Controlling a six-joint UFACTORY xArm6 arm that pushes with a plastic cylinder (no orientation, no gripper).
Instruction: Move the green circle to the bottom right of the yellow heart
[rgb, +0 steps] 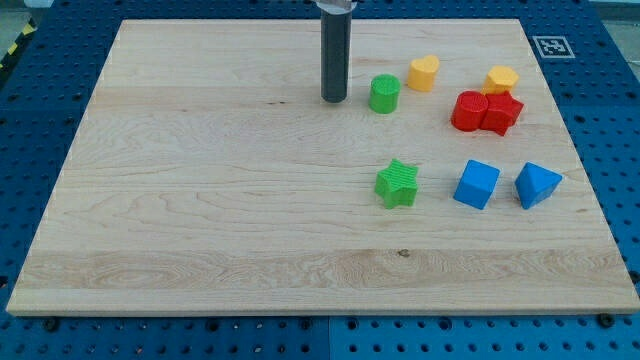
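The green circle (384, 94) stands on the wooden board near the view's top, just left of and slightly below the yellow heart (423, 73). My tip (334, 99) rests on the board a short way to the left of the green circle, with a small gap between them.
A yellow hexagon (501, 79) sits right of the heart. A red circle (468, 110) and a red star (502, 113) touch each other below it. A green star (397, 184), a blue cube (477, 184) and a blue triangle (536, 184) lie lower down.
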